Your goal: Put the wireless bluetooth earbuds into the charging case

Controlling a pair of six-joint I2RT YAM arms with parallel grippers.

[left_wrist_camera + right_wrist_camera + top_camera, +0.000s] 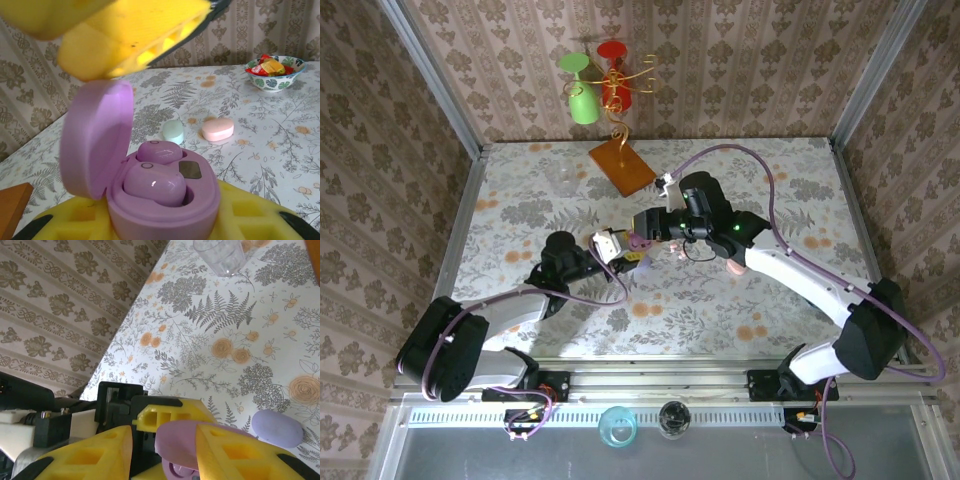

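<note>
The lilac charging case stands open between my left gripper's yellow fingers, which are shut on its base. Its lid is swung up to the left. Two lilac earbuds sit in the sockets, one behind the other. My right gripper hovers just over the lid, open, with one finger in front of the lid and the other apart from it. Its yellow fingers hang above the case in the left wrist view. Both grippers meet mid-table, left gripper and right gripper.
A mint case and a pink case lie on the floral table beyond. A candy bowl stands far right. A lilac case lies close by, a clear glass farther off. A wooden stand with glasses is at the back.
</note>
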